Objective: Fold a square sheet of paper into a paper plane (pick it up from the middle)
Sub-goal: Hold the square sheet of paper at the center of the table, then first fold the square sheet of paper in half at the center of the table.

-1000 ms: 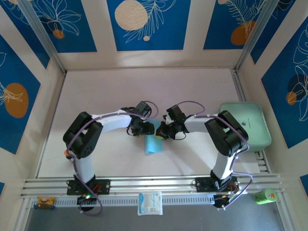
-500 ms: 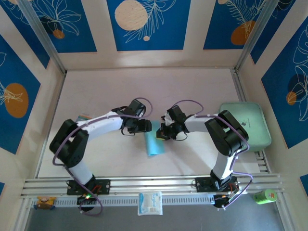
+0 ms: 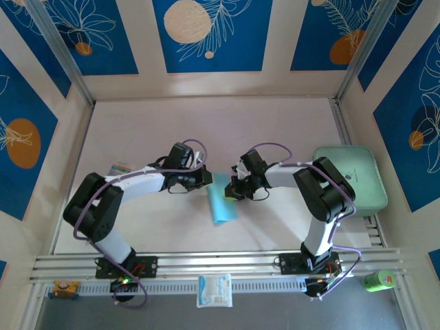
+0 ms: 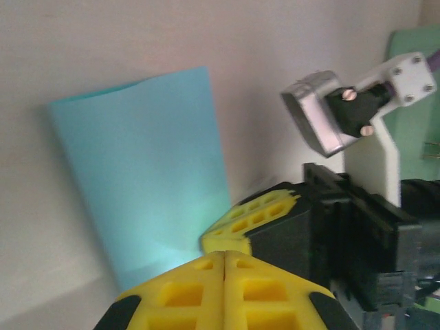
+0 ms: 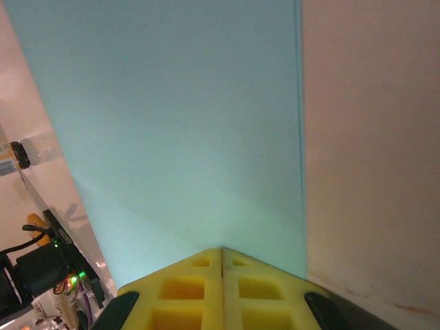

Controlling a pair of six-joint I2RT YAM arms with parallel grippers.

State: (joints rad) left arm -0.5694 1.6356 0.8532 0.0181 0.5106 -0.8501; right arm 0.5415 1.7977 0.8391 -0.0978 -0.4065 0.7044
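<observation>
Middle of table (image 3: 137, 130): paper (image 3: 220, 201) folded to a narrow strip, flat, running near to far. Not yet a plane. At strip's far-left edge, left hand (image 4: 225, 256), fingers pressed together on nothing, tip raised beside the paper; likely set as a blunt tool for creasing. At far-right edge, right hand (image 5: 221, 251), closed tight too, tip down on or against the paper, probably pinning it against sliding; cannot tell whether any layer is pinched. Well off right, tray (image 3: 347, 177), unused. Judged mid-fold.
</observation>
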